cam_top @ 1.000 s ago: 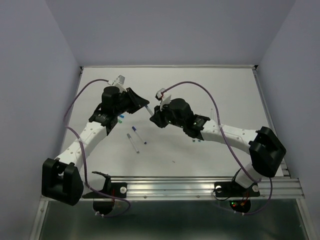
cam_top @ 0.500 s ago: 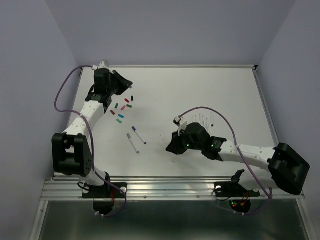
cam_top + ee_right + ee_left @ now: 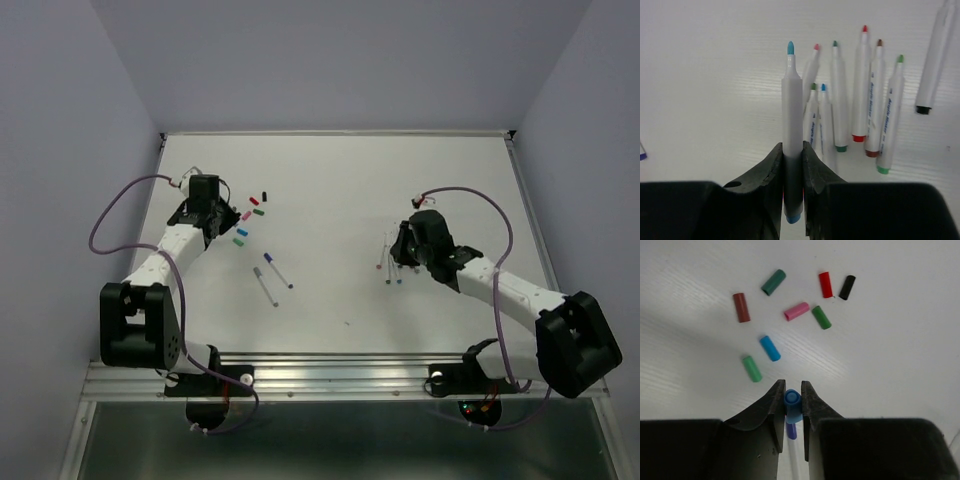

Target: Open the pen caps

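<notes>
From above, the left arm (image 3: 170,245) reaches to the loose caps (image 3: 248,214) scattered on the far left of the surface (image 3: 340,170). The right arm (image 3: 495,285) hangs over the uncapped pens (image 3: 390,262) on the right, and two capped pens (image 3: 272,278) lie well apart from both, in the middle. We judge the step to be the put-down of a separated pair, cap to the pile and pen to the row. In the left wrist view the left jaws are clenched on a blue cap (image 3: 791,403), held above the surface just short of the green (image 3: 752,368) and blue (image 3: 770,348) caps. We cannot tell what the purple bit beneath it is. We should lower before letting go, so the cap lands on its side near the pile and does not roll or knock the others. In the right wrist view the right jaws grasp a blue-tipped pen (image 3: 791,125) by its lower barrel, tip bare and pointing away, left of the row. We should lay it parallel beside the nearest pen, tip the same way, and release it low so that nothing scatters.
</notes>
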You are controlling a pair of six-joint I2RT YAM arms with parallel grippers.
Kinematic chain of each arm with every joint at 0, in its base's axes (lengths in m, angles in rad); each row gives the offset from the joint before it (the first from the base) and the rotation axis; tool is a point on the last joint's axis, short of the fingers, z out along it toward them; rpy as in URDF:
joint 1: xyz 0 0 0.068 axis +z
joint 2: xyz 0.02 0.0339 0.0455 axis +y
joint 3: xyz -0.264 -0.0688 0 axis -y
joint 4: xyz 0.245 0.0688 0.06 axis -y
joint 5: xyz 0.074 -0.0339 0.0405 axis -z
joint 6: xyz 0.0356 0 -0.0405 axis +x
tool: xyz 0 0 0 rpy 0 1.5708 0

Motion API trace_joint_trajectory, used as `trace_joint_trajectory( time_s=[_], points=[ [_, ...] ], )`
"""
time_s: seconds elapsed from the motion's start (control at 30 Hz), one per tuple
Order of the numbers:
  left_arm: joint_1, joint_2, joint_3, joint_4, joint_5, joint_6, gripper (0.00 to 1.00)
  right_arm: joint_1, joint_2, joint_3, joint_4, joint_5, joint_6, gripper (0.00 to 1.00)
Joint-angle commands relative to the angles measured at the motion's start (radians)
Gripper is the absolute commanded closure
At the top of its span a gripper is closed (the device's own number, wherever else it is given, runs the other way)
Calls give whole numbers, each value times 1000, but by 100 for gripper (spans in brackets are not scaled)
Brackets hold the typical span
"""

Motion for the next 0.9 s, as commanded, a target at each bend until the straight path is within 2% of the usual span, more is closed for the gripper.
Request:
trace_joint_trajectory(
  time_s=[0.0, 0.07, 0.17, 0.4, 0.6, 0.67, 0.7, 0.83, 0.87],
  points=[
    [30, -47, -40, -26, -126, 25, 100, -101, -18, 13, -85, 92, 4, 99],
    [49, -22, -50, -26, -123, 28, 100, -192, -30, -18, -91, 77, -5, 99],
    [73, 22, -57, -23, -120, 33, 100, -261, -50, -51, -94, 84, -22, 98],
    [90, 96, -73, -8, -81, 20, 100, -319, -18, -59, -120, 104, -7, 96],
    [116, 108, -77, -11, -103, 17, 100, -339, 0, -64, -139, 92, 12, 90],
    [118, 113, -79, -9, -98, 19, 97, -339, 19, -64, -140, 69, 13, 89],
    [116, 116, -80, -8, -95, 19, 91, -339, 36, -64, -139, 62, 21, 88],
    [118, 122, -74, -5, -65, 20, 84, -339, 76, -53, -151, 46, 35, 85],
    [119, 119, -74, -3, -58, 20, 79, -339, 79, -51, -152, 39, 38, 84]
  ],
)
